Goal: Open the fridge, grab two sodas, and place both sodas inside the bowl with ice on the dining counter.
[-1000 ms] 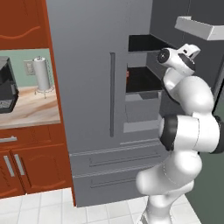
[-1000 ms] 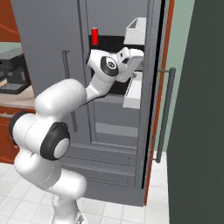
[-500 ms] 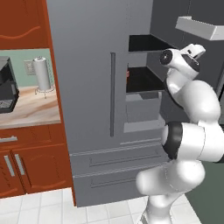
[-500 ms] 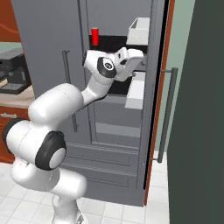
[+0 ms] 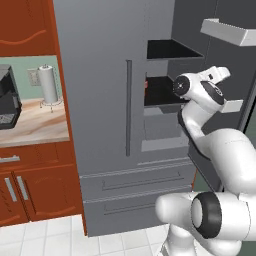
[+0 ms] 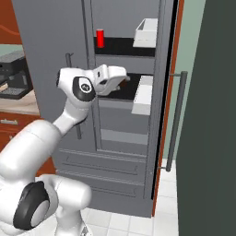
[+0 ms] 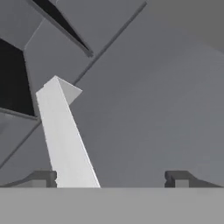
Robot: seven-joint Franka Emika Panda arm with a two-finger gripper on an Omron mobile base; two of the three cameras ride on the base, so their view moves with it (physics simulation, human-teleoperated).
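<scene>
Though searched for, no readable brand, label or writing on the fridge point(image 5: 100, 75), on the red soda point(image 6: 100, 38) or on the coffee machine point(image 5: 7, 102). White arm bent sharply at the elbow, forearm rising from below and the wrist turned level, reaching into the open right half of the fridge at the height of the middle dark shelf. Gripper point(image 7: 111, 178) spread wide — two dark fingertips point(image 7: 43, 178) well apart at the bottom of the hand view, nothing between them, aimed at grey inner wall with a white door bin point(image 7: 65, 135) running slantwise just beside the left tip. Gripper point(image 6: 120, 82) in the right base view over the middle shelf, close to the white bin point(image 6: 143, 94) on the opened door. One soda upright near the left end of the upper dark shelf, above the hand and apart from it; a sliver of red point(image 5: 146, 84) at the edge of the closed left door in the left base view. Open door swung far right with its long bar handle point(image 6: 175, 120) — narrow room between bins and shelf fronts. Paper towel roll point(image 5: 49, 84) on the wall counter point(image 5: 35, 122) to the left.
</scene>
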